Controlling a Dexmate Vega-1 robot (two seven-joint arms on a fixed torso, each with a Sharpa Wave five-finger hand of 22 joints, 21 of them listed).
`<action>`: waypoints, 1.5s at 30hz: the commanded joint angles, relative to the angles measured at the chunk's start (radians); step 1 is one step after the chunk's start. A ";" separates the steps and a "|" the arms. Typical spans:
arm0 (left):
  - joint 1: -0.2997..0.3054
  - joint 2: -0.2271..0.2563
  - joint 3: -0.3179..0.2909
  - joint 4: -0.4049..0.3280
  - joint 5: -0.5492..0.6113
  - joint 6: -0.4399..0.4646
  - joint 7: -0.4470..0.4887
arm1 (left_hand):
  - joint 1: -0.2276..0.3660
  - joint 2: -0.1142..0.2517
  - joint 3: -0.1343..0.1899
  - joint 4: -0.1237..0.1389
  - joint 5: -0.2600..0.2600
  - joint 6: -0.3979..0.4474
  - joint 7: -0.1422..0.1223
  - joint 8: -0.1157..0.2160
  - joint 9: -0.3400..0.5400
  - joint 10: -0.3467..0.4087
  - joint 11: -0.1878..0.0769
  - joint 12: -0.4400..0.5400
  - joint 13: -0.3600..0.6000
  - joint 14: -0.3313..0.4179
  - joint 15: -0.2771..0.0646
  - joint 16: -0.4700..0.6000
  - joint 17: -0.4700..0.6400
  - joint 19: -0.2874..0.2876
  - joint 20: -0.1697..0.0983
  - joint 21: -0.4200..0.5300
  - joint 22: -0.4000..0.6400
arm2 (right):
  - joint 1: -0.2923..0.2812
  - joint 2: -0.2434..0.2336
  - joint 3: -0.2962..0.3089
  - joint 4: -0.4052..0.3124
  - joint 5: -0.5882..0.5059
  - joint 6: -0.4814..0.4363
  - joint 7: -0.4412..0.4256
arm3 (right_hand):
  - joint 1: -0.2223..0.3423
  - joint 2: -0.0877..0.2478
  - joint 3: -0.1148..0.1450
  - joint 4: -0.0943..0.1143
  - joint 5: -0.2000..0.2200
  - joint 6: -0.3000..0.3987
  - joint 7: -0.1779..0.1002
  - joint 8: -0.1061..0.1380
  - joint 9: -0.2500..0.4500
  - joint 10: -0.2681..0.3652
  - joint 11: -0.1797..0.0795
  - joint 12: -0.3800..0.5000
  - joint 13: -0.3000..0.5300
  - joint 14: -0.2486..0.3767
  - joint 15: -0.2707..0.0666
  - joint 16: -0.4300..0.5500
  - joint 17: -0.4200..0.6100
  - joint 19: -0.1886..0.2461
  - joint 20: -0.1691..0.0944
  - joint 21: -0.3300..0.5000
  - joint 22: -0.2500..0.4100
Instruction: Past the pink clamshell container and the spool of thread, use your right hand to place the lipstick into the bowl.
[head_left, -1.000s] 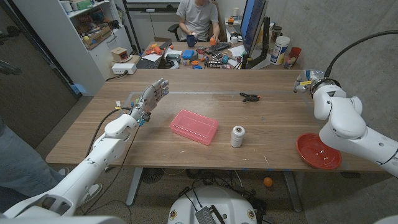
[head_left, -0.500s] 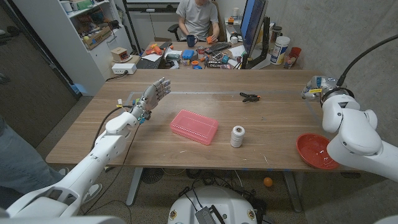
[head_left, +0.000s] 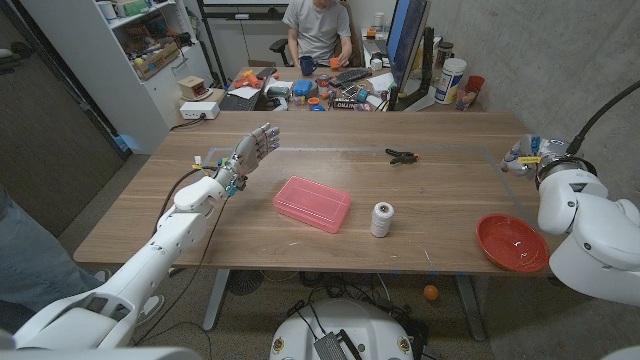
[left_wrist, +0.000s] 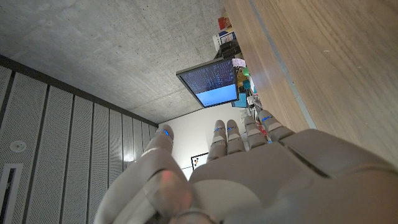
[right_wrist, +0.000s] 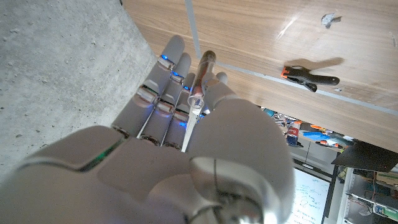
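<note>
One red bowl (head_left: 512, 242), seemingly empty

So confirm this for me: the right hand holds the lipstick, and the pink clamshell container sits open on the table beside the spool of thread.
One thing is wrong: the pink clamshell container is closed, as the head view shows. The rest stands: it sits beside the spool of thread, and the right hand holds the lipstick.

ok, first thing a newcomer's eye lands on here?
Probably the pink clamshell container mid-table, with the white spool of thread to its right. Then the red bowl at the near right edge, and the right hand pinching the lipstick in its fingers.
</note>
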 joint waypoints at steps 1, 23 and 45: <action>-0.020 -0.019 0.013 0.013 0.014 0.013 -0.011 | -0.005 0.004 0.001 -0.004 -0.001 0.009 0.003 -0.003 0.004 0.002 0.013 0.005 0.003 0.001 0.007 0.004 0.004 0.004 0.000 -0.006 0.004 | -0.223 -0.032 0.195 -0.072 0.093 -0.031 -0.035 | 0.003 0.012 -0.007 0.001 0.006 0.002 -0.011 0.011 0.004 0.112 -0.104 -0.001 0.003 0.014 -0.106 0.001 0.006 0.007 -0.011 0.008 0.005; -0.038 -0.047 0.025 0.039 0.029 0.016 -0.023 | -0.008 0.007 0.002 -0.008 -0.001 0.007 0.004 -0.004 0.004 0.000 0.011 0.005 0.003 0.001 0.008 0.004 0.004 0.007 0.002 -0.013 0.005 | -0.378 0.028 0.252 -0.146 -0.080 -0.031 0.114 | 0.002 0.013 -0.011 0.001 0.007 0.003 -0.015 0.009 0.006 0.116 -0.107 -0.010 0.004 0.021 -0.106 -0.002 0.011 0.007 -0.011 0.015 0.005; -0.009 -0.015 0.028 -0.036 0.039 0.046 0.005 | -0.011 0.009 0.003 -0.012 -0.002 0.007 0.005 -0.004 0.004 -0.001 0.011 0.004 0.003 0.001 0.008 0.004 0.004 0.010 0.000 -0.021 0.005 | -0.379 0.100 0.160 -0.119 0.024 -0.031 0.007 | 0.003 0.014 -0.013 0.000 0.008 0.002 -0.013 0.006 0.007 0.116 -0.108 -0.019 0.005 0.023 -0.106 -0.005 0.016 0.003 -0.010 0.021 0.004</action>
